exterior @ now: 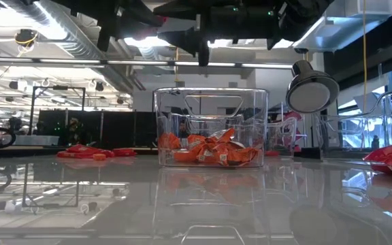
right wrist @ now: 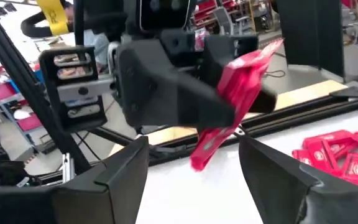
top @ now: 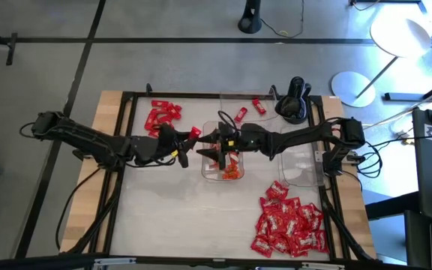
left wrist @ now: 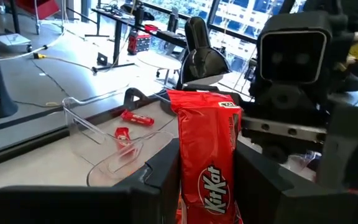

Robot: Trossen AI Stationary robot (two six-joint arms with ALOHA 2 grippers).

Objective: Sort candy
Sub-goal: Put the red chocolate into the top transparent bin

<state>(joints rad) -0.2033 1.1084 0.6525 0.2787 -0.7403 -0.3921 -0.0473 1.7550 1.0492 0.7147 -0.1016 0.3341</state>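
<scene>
Left end effector (top: 188, 144): mid-frame in the high view, just left of centre, raised above the table (top: 171, 217), its two dark fingers (left wrist: 160, 171) clamped on a flat red wrapped KitKat bar (left wrist: 207, 158), which stands upright between them in the left wrist view and shows tilted in the right wrist view. Right end effector (top: 216, 146): just right of the first and facing it, over the central tray; its fingers (right wrist: 120, 168) stand open just short of the held bar, nothing gripped. Clear rectangular plastic tray, central (exterior: 209, 99): middle of the low view, holding a shallow heap of small orange wrapped candies (exterior: 209, 151) on its floor. Second clear plastic tray (top: 300, 171): right of centre in the high view, beside the right arm. Third clear tray (left wrist: 82, 118): left of centre in the left wrist view, with two small red wrapped sweets (left wrist: 137, 117) lying inside it. Loose pile of red wrapped candies, upper left (top: 162, 115): on the table near the upper-left corner of the frame. Large heap of red wrappers with white marks (top: 289, 223): lower right of the high view, well apart from the trays. Two single red pieces (top: 258, 106): upper centre, near a black stand (top: 293, 99).
</scene>
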